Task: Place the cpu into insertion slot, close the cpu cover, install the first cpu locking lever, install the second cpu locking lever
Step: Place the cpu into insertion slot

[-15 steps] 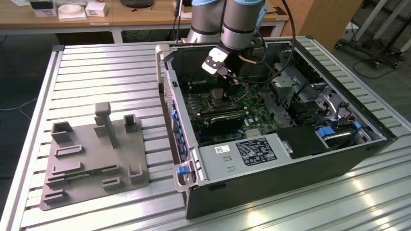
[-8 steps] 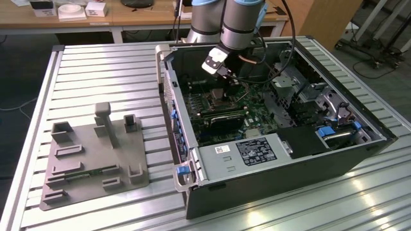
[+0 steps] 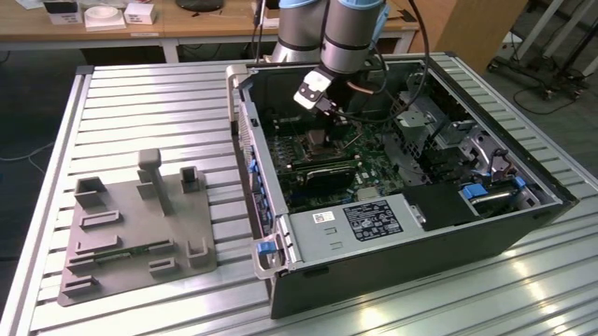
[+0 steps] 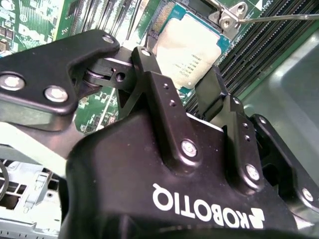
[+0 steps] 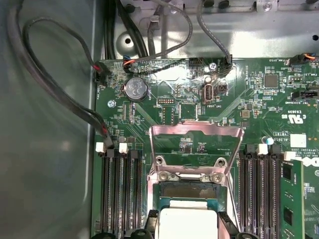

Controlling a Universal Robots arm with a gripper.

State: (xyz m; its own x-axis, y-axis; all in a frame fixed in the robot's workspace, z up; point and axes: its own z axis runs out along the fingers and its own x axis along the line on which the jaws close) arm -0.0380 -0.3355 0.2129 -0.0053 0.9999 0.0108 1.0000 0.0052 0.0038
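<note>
The cpu (image 5: 187, 226) has a dull silver top and a teal edge, and my gripper (image 5: 188, 216) is shut on it, with a black fingertip (image 5: 152, 217) on either side. It hangs just over the insertion slot (image 5: 185, 190), whose dark square bed shows beyond the chip. The cpu cover (image 5: 197, 132) stands swung up, open on its hinge. In the second wrist view the cpu (image 4: 192, 47) lies between the fingers (image 4: 154, 79), and a thin lever rod (image 4: 279, 18) runs beside the socket. In the exterior view the gripper (image 3: 329, 115) reaches into the case above the socket (image 3: 323, 145).
Long black memory slots (image 5: 119, 189) flank the socket on both sides. Black cables (image 5: 50, 84) and a coin battery (image 5: 135, 89) sit further along the board. A grey labelled box (image 3: 365, 220) fills the case front. A grey fixture plate (image 3: 140, 231) lies on the slatted table.
</note>
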